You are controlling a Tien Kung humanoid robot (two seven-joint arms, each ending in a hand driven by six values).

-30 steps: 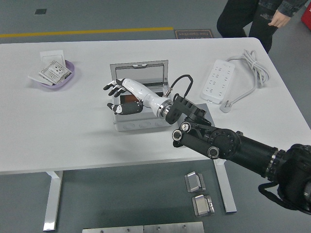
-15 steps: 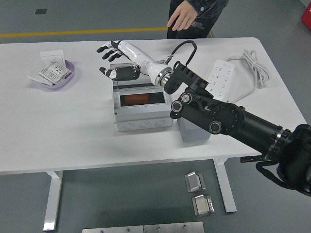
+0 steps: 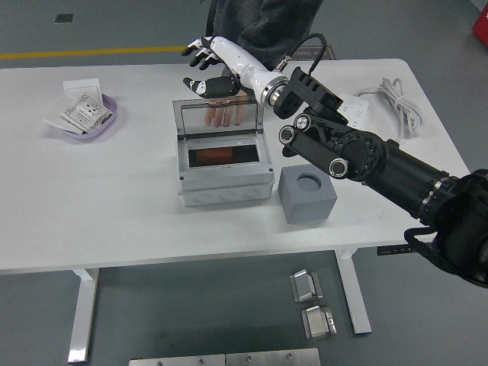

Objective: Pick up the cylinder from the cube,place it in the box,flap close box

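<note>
White table [image 3: 114, 191], cylinder [image 3: 221, 156] inside open box [image 3: 225, 179], right hand [image 3: 210, 65] above, fingers spread, empty

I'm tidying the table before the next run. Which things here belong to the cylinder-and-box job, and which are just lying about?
Belongs to the job:
- box, lid up
- orange cylinder inside it
- grey cube, socket empty
- right hand, open above the lid

Lying about:
- purple bowl of packets
- power strip and cable
- person at the far side
</note>
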